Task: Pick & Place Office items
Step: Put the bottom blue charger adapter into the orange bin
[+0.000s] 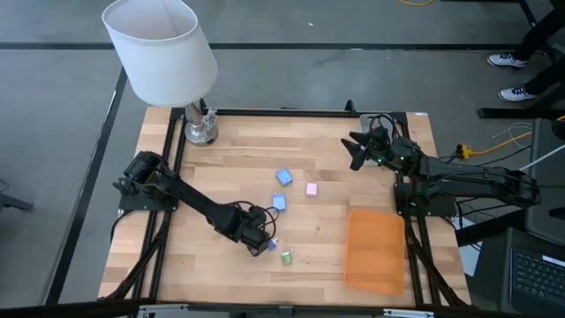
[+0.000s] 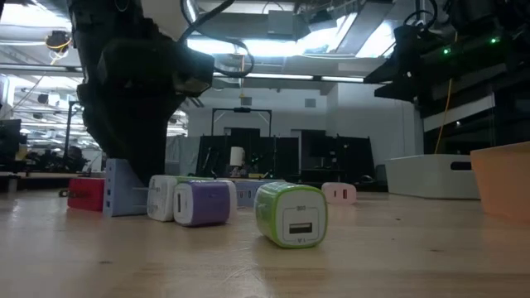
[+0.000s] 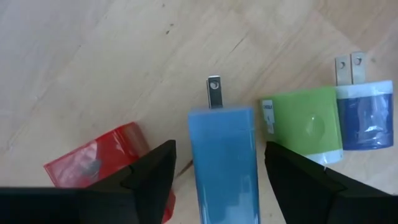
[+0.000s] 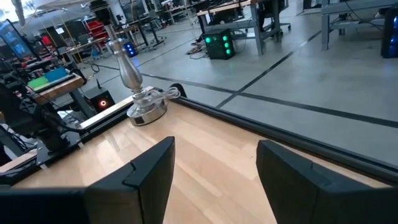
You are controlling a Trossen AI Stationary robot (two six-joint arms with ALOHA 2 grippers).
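Note:
The office items are small colourful charger plugs lying on the wooden table. My left gripper [image 3: 221, 148] is open and low over the near middle of the table [image 1: 259, 240]. Its fingers stand on either side of a light-blue plug [image 3: 224, 162] without touching it; the plug's metal prong points away from the wrist. A red plug [image 3: 93, 163] lies beside one finger, and a green plug [image 3: 303, 126] and a blue-purple plug [image 3: 367, 115] beside the other. More plugs lie farther off: blue [image 1: 283, 177], pink [image 1: 311, 189], blue [image 1: 279, 202]. My right gripper [image 1: 355, 152] is open, raised near the far right.
A lamp with a white shade [image 1: 161, 49] stands at the far left corner on its metal foot [image 4: 146, 107]. An orange bin stands at the near right. A black frame [image 1: 282, 112] edges the table. Bare wood lies at the far middle.

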